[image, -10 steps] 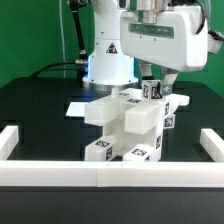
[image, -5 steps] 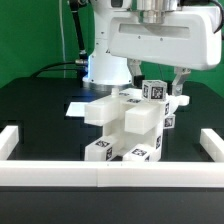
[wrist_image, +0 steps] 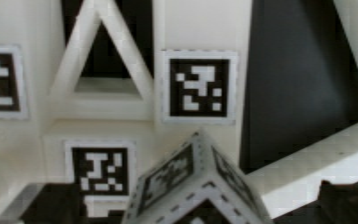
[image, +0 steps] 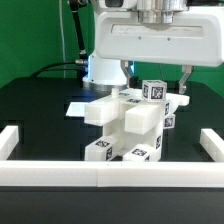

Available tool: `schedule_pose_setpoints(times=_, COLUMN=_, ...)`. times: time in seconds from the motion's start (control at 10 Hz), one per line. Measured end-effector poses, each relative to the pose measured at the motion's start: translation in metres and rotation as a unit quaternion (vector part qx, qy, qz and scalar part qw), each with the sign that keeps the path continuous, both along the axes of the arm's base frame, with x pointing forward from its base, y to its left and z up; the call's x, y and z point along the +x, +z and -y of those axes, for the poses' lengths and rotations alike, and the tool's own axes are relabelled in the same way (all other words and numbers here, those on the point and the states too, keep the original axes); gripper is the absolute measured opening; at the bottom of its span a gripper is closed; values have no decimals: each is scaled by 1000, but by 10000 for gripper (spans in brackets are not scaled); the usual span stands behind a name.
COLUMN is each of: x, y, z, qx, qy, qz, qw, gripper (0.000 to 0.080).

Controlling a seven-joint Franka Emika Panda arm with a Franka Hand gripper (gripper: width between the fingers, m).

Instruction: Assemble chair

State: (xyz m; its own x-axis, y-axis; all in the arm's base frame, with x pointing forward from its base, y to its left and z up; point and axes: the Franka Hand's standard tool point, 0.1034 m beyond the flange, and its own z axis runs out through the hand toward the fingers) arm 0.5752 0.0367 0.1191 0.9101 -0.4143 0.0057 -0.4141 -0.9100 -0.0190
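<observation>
Chair (image: 125,125) sits in the middle of the black worktop (image: 40,115), near the white rail (image: 100,178) at 6 o'clock, with room at 9 and 3 o'clock, and the gripper (image: 156,82) hangs above it with fingers wide apart.

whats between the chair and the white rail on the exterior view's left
Only bare black table between chair and rail, shown in the exterior view.

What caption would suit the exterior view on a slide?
Open gripper hovers over the stacked white chair parts on a black table.
</observation>
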Motion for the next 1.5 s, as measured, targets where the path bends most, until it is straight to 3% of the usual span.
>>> schedule_pose_setpoints(times=0.4, x=0, y=0, z=1, qx=-5, qy=140, qz=1, qw=990, gripper=648)
schedule_pose_setpoints(times=0.8, x=0, y=0, z=5, qx=-7, qy=261, qz=2, qw=965, gripper=648)
schedule_pose_setpoints(times=1.0, x=0, y=0, z=5, qx=-7, qy=260, qz=2, qw=966, gripper=405)
schedule_pose_setpoints(times=1.1, x=0, y=0, z=5, qx=-7, qy=253, qz=2, qw=967, gripper=405)
schedule_pose_setpoints(times=1.2, x=0, y=0, z=5, qx=-7, qy=246, qz=2, qw=969, gripper=285)
schedule_pose_setpoints(times=1.4, x=0, y=0, z=5, qx=-7, qy=245, qz=2, qw=969, gripper=286)
schedule_pose_setpoints(times=1.5, x=0, y=0, z=5, qx=-5, qy=193, qz=2, qw=981, gripper=286)
